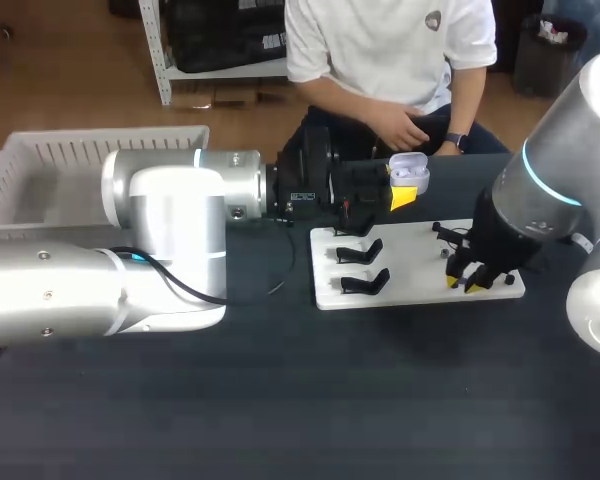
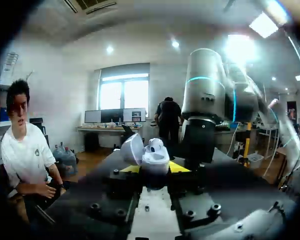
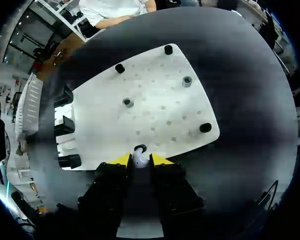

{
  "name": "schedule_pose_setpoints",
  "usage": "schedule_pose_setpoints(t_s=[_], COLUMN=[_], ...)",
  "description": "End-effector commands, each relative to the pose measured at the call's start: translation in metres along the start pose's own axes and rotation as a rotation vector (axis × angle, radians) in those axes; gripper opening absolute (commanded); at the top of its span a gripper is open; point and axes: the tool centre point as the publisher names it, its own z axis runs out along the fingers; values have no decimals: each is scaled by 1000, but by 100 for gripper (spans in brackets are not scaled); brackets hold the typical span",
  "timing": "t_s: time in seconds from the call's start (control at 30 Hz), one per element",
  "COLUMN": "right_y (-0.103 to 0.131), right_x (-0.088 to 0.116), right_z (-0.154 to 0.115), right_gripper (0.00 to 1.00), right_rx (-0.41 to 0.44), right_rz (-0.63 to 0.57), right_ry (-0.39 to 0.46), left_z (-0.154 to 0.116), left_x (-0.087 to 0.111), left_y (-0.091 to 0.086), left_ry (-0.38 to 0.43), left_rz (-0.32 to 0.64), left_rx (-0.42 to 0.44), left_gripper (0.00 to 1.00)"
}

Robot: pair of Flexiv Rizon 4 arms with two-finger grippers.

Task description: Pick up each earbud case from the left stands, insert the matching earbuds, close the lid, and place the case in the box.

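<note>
Two arms over the dark worktop (image 1: pixel 300 400), and each has hold of something. At the left arm's tip, the left gripper (image 2: pixel 155 169) has its yellow fingers (image 2: pixel 179 167) pressed on either side of the white earbud case (image 2: pixel 155 161), which is held up off the worktop past the twelve o'clock edge of the white board (image 1: pixel 420 250). That case is wide open, with the lid (image 2: pixel 132 149) tipped back to one side. The left wrist view shows a first earbud (image 2: pixel 156 145) sitting in it, its rounded top poking above the rim. Whether another bud lies beside it, I cannot tell. Over at the board's four o'clock corner, the right gripper (image 1: pixel 467 283) points straight down, close to the surface. Its fingers (image 3: pixel 121 160) are drawn nearly together, and a small white second earbud (image 3: pixel 139 160) is pinched between the yellow tips, right at a little black socket (image 3: pixel 140 148) on the board's edge. Three black stands (image 1: pixel 364 283) line the nine o'clock side of the board. Farther out, at ten o'clock on the worktop, sits the white slatted box (image 1: pixel 40 150). The left arm's big silver body covers much of its inside, so its contents cannot be made out.
</note>
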Motion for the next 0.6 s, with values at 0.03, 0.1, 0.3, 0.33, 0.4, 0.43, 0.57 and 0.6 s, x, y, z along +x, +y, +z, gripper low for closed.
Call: schedule_pose_setpoints(t_s=[0.03, 0.1, 0.3, 0.33, 0.4, 0.43, 0.57, 0.6], right_y=[1, 2, 3, 4, 4, 4, 5, 6], right_x=[0, 0, 0, 0, 1, 0, 0, 1], right_z=[2, 2, 3, 2, -2, -4, -15, -18], right_gripper=[20, 16, 0, 0, 0, 0, 0, 0], right_rx=[2, 3, 8, 11, 14, 18, 20, 20], right_rz=[1, 1, -5, -7, -9, -10, -10, -11], right_ry=[0, 1, 5, 5, 5, 2, -9, -10], left_z=[1, 1, 1, 1, 1, 1, 1, 1], left_x=[1, 1, 1, 1, 1, 1, 1, 1], left_y=[-2, -2, -2, -2, -2, -2, -2, -2], left_ry=[-6, -6, -6, -6, -6, -6, -6, -6], left_rz=[4, 4, 4, 4, 4, 4, 4, 4], left_rx=[-8, -8, -8, -8, -8, -8, -8, -8], left_gripper=[0, 0, 0, 0, 0, 0, 0, 0])
